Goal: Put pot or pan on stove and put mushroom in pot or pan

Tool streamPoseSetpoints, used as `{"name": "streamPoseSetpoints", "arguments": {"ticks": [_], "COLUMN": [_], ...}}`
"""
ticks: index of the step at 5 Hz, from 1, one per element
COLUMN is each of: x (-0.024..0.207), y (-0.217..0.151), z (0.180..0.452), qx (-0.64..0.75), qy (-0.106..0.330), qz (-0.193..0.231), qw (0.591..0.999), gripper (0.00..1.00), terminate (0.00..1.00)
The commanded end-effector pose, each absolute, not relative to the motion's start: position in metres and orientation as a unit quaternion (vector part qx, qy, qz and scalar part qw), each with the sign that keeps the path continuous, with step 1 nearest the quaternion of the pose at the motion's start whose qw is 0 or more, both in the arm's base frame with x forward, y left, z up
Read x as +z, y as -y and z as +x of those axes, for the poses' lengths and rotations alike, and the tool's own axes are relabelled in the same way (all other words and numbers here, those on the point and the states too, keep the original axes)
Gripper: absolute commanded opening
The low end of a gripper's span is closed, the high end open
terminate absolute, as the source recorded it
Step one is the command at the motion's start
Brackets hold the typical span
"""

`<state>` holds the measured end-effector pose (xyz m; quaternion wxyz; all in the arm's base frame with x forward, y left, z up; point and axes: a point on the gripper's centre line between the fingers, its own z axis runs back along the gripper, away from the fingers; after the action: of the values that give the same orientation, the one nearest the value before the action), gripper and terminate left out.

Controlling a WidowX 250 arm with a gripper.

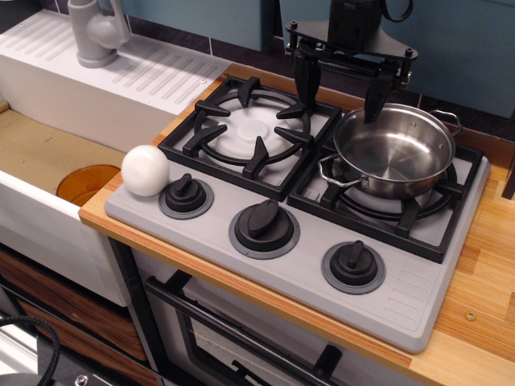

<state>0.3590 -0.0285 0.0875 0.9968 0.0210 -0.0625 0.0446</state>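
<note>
The shiny steel pan [396, 150] sits on the right burner grate of the grey stove [273, 265], slightly tilted, with nothing inside. The white mushroom [145, 170] rests on the stove's front left corner, next to the left black knob [186, 194]. My gripper [339, 87] hangs open above the back of the stove, its right finger [376, 95] just above the pan's far left rim and its left finger over the left grate. It holds nothing.
The left burner grate [247, 133] with its pale plate is bare. A white ridged drainboard [121, 64] and a grey faucet [95, 32] stand at the back left. A sink with an orange bowl in it lies left of the stove. Wooden counter [491, 265] runs right.
</note>
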Motion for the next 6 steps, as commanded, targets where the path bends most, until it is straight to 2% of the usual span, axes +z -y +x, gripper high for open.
{"name": "streamPoseSetpoints", "arguments": {"ticks": [1, 6], "x": [0.088, 0.051], "y": [0.029, 0.034], "z": [0.359, 0.364], "qx": [0.045, 0.047], "qy": [0.063, 0.094], "qz": [0.021, -0.011], "qw": [0.997, 0.994], "gripper": [1.0, 1.0], "terminate": [0.0, 0.0]}}
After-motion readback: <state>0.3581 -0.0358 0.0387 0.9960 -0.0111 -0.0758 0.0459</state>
